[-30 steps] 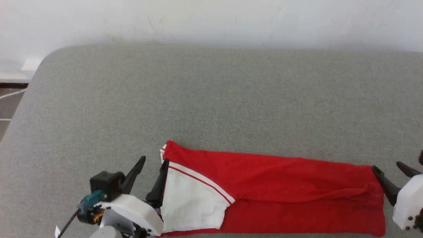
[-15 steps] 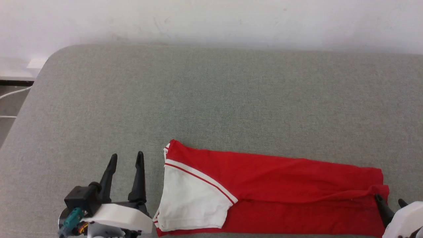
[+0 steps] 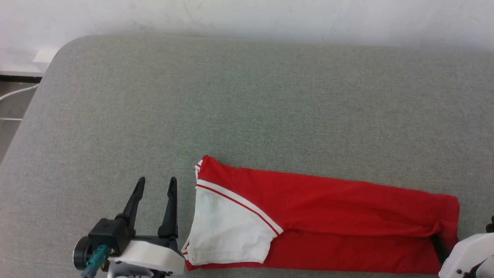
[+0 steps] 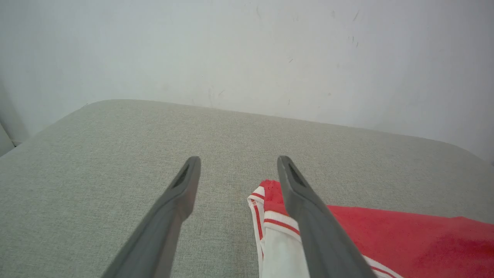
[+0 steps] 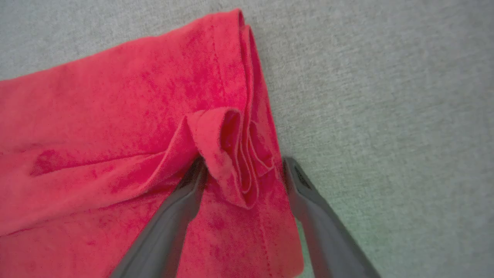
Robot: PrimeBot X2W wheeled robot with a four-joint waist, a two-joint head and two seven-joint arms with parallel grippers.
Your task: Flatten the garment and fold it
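Note:
The garment [image 3: 328,216] lies folded into a long red strip along the near edge of the grey padded table [image 3: 247,108], with a white sleeve [image 3: 227,231] on top at its left end. My left gripper [image 3: 156,180] stands open just left of the sleeve and touches nothing. In the left wrist view its right finger [image 4: 308,216] overlaps the striped trim [image 4: 270,226]. My right gripper [image 5: 243,164] is open at the strip's right end, its fingers either side of a bunched fold of the hem [image 5: 227,154]. Its white housing [image 3: 463,255] sits at the head view's lower right.
A white wall [image 3: 247,15] runs behind the table. The table's rounded left corner [image 3: 58,50] drops to a floor with a white cable [image 3: 15,92]. Bare grey surface stretches behind and left of the garment.
My left gripper has drawn back from the sleeve's edge to the left. My right gripper has dropped lower onto the hem, its fingers now astride the fold. The camera has shifted slightly.

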